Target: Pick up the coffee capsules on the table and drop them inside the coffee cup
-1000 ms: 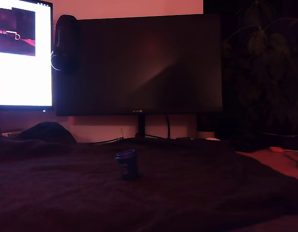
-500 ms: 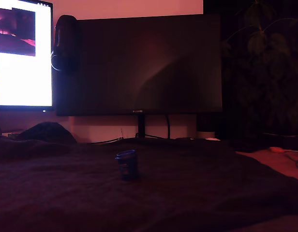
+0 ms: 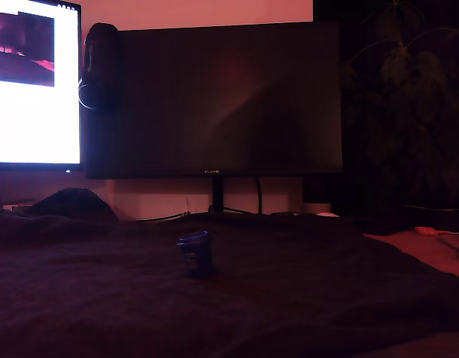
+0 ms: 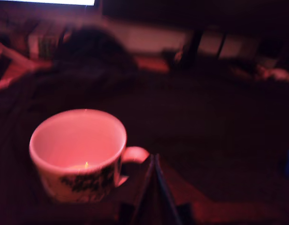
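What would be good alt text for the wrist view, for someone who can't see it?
A pale coffee cup with a dark pattern on its side stands upright and looks empty on a dark cloth, lit in dim red. The gripper sits just beside the cup's handle, its jaws closed together. The background is blurred.

Dark-blue capsule (image 3: 194, 253); pink-lit cup (image 4: 79, 152), dark print.

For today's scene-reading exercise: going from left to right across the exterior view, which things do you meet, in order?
Lit screen → dark headphones → coffee capsule standing on the dark cloth → the large dark monitor's stand → leafy plant → orange item at the exterior view's right edge.
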### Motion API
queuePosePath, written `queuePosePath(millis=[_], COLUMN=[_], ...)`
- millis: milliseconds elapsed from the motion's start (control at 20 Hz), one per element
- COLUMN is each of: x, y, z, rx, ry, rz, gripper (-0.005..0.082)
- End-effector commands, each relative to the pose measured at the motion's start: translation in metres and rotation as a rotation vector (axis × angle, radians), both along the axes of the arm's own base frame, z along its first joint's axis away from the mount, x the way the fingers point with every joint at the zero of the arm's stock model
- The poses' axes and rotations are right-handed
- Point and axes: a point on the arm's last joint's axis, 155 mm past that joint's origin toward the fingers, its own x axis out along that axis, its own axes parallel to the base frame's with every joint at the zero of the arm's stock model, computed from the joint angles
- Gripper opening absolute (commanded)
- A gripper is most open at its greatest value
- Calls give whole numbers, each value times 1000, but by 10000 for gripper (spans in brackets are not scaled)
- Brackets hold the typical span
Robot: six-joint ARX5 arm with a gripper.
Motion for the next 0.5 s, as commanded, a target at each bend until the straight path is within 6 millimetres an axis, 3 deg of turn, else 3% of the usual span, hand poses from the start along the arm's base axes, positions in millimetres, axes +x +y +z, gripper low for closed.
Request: queuePosePath(millis=[0, 450], x=[0, -8], y=[-2, -36], z=[5, -12], rx=[-13, -4], ry=[-13, 111], rz=[-10, -152], gripper=[-24, -23])
